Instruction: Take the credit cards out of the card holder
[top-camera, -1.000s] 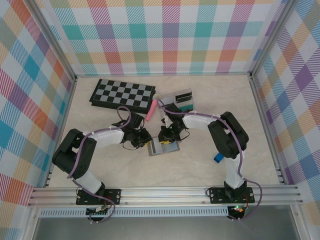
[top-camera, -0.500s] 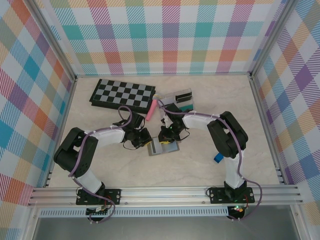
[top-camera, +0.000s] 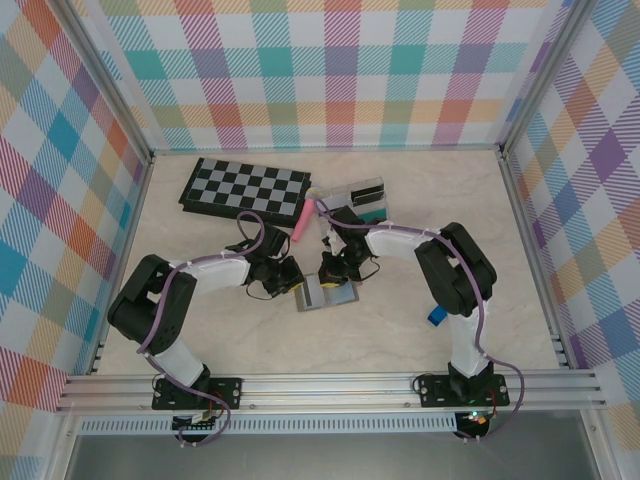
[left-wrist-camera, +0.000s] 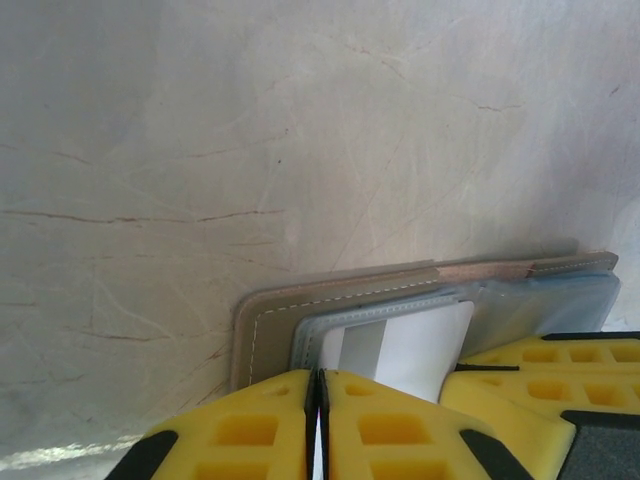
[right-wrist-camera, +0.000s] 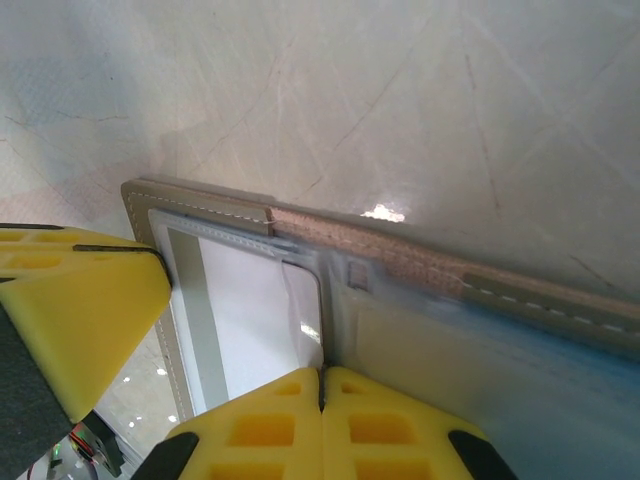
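The card holder (top-camera: 326, 294) lies flat on the tabletop (top-camera: 440, 200) at mid-frame, with both claws down on it. The left claw (left-wrist-camera: 318, 388) has its fingers pressed together at the holder's left edge, just beside a white card (left-wrist-camera: 415, 345) tucked in a clear sleeve (left-wrist-camera: 540, 305). The right claw (right-wrist-camera: 322, 385) is also closed tight at the card's edge. I cannot tell whether either pinches anything.

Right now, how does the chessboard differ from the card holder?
The chessboard is black-and-grey checkered; the card holder is plain greyish with clear pockets inside. The chessboard is much larger than the card holder. The chessboard sits back left near the wall; the card holder lies open mid-table. Both lie flat on the table.
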